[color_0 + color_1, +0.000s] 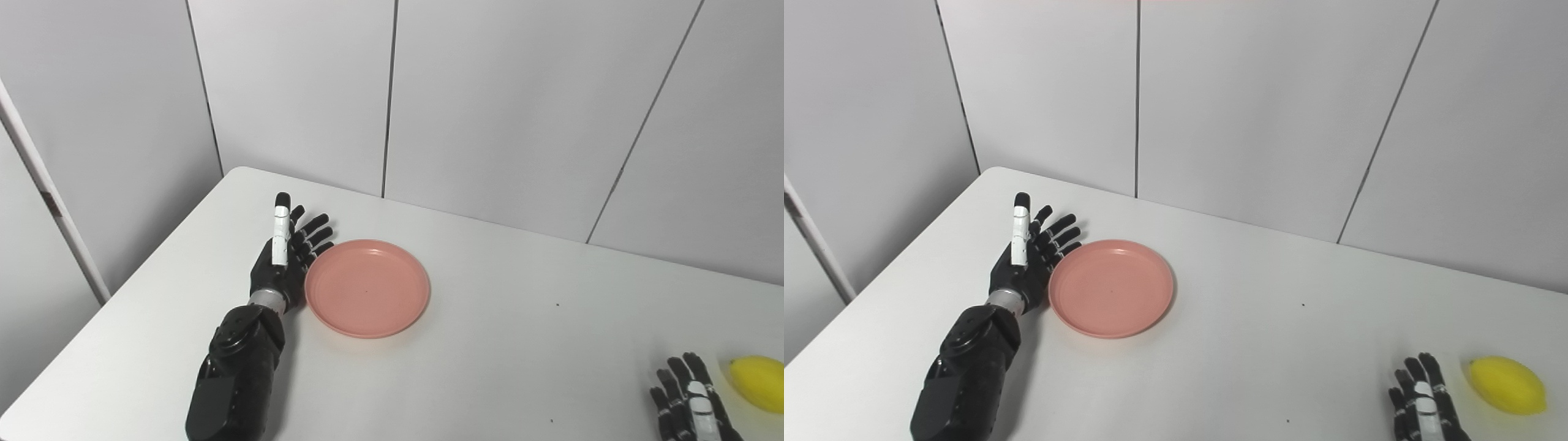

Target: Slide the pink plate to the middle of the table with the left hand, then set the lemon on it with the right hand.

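Now the white table (527, 343) is seen bare across its middle, and the first step, the slide, is judged to be in hand. The pink plate (367, 288) is found pressed against the palm side of the left hand (283, 260), which is set on edge with its fingers spread and straight; nothing is grasped, the plate's rim is only touched. A steady sideways push away from the palm is called for next, kept low so the rim is not ridden over. Over by the near edge, the right hand (1424, 407) is held with fingers apart and nothing in it, and the lemon (1508, 385) is seen just beside it on its outer side, apart from the fingers. That hand's wrist is cut off by the frame, and the lemon is clipped in the left eye view.
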Motion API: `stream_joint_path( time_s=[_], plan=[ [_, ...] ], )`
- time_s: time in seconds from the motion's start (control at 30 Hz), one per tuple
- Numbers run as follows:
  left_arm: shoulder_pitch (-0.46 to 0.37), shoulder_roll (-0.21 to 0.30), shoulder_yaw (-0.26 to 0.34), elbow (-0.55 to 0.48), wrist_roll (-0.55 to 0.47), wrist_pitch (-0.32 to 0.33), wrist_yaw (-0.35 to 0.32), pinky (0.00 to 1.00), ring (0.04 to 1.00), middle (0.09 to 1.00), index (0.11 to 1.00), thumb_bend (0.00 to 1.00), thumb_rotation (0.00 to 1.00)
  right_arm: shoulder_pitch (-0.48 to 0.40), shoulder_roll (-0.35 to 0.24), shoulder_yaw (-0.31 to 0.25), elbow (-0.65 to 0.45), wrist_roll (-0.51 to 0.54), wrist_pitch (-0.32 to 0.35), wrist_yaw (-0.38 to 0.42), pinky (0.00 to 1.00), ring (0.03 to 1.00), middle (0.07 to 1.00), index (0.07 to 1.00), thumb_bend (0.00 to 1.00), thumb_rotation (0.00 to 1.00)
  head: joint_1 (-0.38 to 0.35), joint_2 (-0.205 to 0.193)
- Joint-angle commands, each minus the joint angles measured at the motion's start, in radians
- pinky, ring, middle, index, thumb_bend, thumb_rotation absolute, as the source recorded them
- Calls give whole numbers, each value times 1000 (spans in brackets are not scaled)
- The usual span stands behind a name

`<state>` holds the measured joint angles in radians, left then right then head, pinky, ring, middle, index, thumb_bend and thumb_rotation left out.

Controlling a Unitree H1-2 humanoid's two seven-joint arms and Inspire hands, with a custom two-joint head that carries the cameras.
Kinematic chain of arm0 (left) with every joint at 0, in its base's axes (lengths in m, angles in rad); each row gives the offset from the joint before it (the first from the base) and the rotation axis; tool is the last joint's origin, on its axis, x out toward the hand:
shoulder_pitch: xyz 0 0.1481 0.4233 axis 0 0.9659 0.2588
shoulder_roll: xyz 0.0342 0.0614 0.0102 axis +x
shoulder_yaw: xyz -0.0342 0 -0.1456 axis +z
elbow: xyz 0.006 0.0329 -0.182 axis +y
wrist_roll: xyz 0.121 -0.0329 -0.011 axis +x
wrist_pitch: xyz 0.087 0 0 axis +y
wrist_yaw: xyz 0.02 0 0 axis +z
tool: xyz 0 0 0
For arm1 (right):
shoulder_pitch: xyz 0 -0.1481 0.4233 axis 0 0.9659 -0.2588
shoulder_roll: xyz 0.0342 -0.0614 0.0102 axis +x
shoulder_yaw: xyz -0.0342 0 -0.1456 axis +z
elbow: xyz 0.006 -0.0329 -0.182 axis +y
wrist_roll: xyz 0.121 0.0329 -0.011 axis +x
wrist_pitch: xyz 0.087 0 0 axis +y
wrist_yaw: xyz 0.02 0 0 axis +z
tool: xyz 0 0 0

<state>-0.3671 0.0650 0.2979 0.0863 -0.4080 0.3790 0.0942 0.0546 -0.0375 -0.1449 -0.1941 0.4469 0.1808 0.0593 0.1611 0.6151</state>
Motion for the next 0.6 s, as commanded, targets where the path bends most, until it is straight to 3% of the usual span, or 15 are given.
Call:
stream_joint_path(
  time_s=[0.0, 0.57],
  plan=[
    [-25, -1, -9, -27, 0, 0, -6, 827, 847, 831, 952, 1000, 891, 7, 13, 7, -2, -2, 16, -3, 1000, 961, 934, 919, 599, 547, -1, 0],
    [-27, -52, -47, 0, 27, -17, -1, 852, 836, 821, 957, 989, 904, 3, 27, 8, -2, -9, 17, -4, 1000, 959, 930, 914, 609, 531, -12, 12]
  ],
)
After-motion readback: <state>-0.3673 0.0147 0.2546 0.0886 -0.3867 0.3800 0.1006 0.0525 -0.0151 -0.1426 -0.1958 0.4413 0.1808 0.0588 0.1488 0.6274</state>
